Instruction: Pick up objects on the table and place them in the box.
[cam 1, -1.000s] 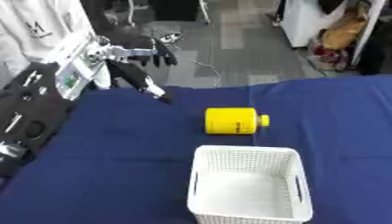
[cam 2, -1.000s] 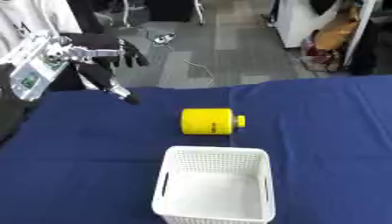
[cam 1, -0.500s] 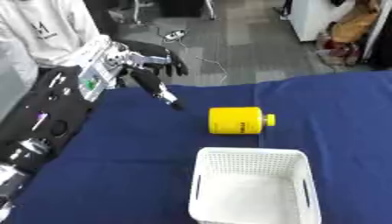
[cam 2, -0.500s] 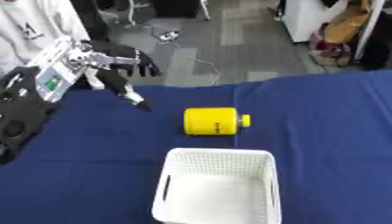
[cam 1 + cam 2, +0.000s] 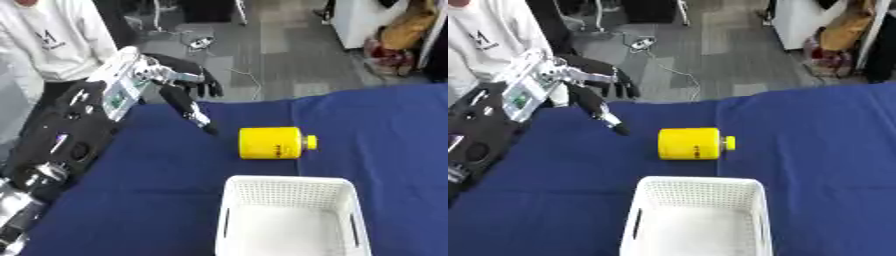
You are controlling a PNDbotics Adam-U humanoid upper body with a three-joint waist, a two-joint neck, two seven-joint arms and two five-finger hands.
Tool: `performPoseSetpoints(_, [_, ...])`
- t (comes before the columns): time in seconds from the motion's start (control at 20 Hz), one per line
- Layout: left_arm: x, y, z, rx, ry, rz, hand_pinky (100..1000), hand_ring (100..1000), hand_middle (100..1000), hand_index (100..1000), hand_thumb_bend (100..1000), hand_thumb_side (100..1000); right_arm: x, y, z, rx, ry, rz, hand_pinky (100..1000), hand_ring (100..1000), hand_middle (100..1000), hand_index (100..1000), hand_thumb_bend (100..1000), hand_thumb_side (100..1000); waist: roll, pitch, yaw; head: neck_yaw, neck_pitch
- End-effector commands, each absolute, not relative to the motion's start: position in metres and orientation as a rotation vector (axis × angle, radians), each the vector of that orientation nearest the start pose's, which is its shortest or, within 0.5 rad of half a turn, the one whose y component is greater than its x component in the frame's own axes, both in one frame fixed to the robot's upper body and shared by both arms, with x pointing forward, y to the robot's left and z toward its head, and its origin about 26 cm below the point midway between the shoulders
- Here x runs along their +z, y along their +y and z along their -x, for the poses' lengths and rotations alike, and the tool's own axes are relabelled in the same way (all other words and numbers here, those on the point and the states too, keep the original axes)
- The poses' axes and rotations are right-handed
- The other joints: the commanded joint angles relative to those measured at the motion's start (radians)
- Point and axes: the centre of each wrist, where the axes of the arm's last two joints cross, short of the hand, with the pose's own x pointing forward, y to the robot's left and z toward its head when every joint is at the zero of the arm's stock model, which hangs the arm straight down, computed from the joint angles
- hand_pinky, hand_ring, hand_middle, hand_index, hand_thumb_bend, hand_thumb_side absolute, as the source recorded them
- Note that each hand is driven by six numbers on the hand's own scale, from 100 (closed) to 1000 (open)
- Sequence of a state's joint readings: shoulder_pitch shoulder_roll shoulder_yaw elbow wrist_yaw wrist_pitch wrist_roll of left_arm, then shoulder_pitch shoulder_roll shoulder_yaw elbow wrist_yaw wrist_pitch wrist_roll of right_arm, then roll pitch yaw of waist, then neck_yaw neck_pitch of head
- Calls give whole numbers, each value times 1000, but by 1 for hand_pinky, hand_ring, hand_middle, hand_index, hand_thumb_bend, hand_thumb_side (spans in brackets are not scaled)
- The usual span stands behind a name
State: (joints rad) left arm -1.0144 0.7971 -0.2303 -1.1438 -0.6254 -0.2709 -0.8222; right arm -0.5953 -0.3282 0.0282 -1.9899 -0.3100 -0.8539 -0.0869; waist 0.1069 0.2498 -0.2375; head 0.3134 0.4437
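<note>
The left hand reaches in over the far left part of the table, its fingers spread and extended, one pointing down toward the cloth, grasping nothing. The one object to be picked up, a yellow canister, lies on its side near the middle of the table, a little toward the far edge. It lies to the right of the left hand and slightly nearer the robot, close by but apart from the fingertips. Its long axis runs left to right across the table, with the small cap end pointing right, away from the hand, so the flat base faces the hand. The white mesh box stands just on the near side of the canister, at the near edge of the table, and looks empty. The right hand shows in neither view, so the left is plainly the nearer one. Counted: one canister, one box, one hand in view
</note>
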Motion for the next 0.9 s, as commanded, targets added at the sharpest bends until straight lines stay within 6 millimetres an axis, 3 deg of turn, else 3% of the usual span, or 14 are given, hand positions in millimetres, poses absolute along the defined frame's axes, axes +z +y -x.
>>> performPoseSetpoints(0.05, [345, 343, -432, -1817, -1186, -863, 633, 729, 815, 923, 805, 771, 290, -219, -311, -75, 2845, 505, 291, 393, 487, 647, 100, 976, -2, -11, -3, 16, -16])
performPoseSetpoints(0.2, [345, 340, -433, -1825, -1174, -848, 634, 729, 816, 924, 807, 776, 291, -219, -311, -77, 2844, 512, 291, 394, 487, 648, 100, 941, 0, -7, -7, 23, -17])
performPoseSetpoints(0.25, [345, 340, -433, -1826, -1171, -843, 633, 729, 816, 924, 806, 779, 291, -219, -311, -78, 2844, 513, 292, 394, 487, 648, 100, 975, 1, -6, -7, 24, -17])
performPoseSetpoints(0.9, [334, 331, -441, -1843, -1192, -729, 622, 721, 821, 932, 805, 805, 295, -216, -311, -70, 2831, 545, 292, 394, 487, 648, 100, 975, 7, 3, -23, 34, -22])
